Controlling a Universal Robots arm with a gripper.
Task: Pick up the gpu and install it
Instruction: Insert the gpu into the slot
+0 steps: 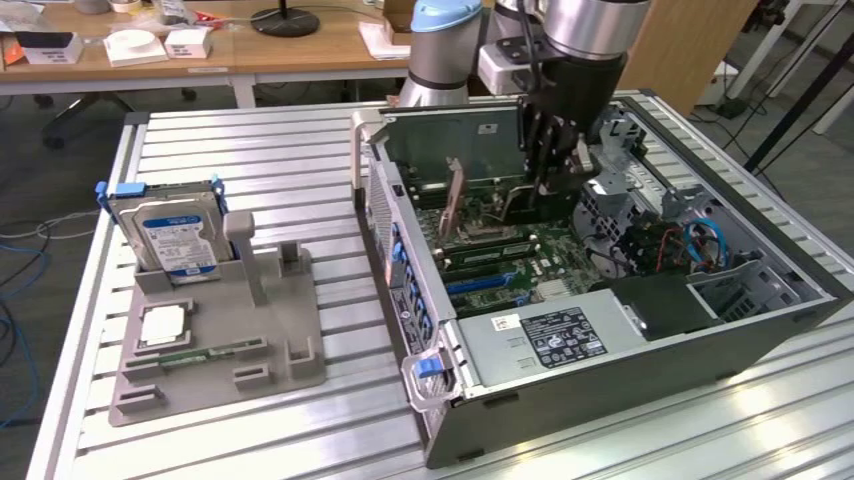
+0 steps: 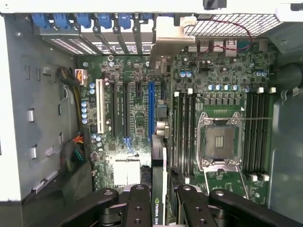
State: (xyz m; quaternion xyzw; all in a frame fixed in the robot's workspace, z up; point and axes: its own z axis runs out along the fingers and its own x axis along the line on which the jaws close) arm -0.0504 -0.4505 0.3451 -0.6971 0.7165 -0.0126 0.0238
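Closed down narrow, the gripper (image 2: 162,210) pinches the gpu (image 2: 159,165) edge-on between its black fingers (image 2: 138,207), with the card's green-marked label showing at the grip. The pick-up looks complete, but the install does not. The card hangs above the motherboard (image 2: 137,123) inside the open computer case (image 1: 601,410), roughly in line with the long blue slot (image 2: 151,106). Much of that slot lies uncovered, and the card's silver bracket (image 2: 165,40) appears to stand clear of the rear slot covers (image 2: 66,45). By these views, seating the card in the slot is what remains. Beyond the case, on the slatted table (image 1: 267,140), a grey parts holder (image 1: 227,380) carries a hard drive (image 1: 171,235) and a green memory stick (image 1: 203,352).
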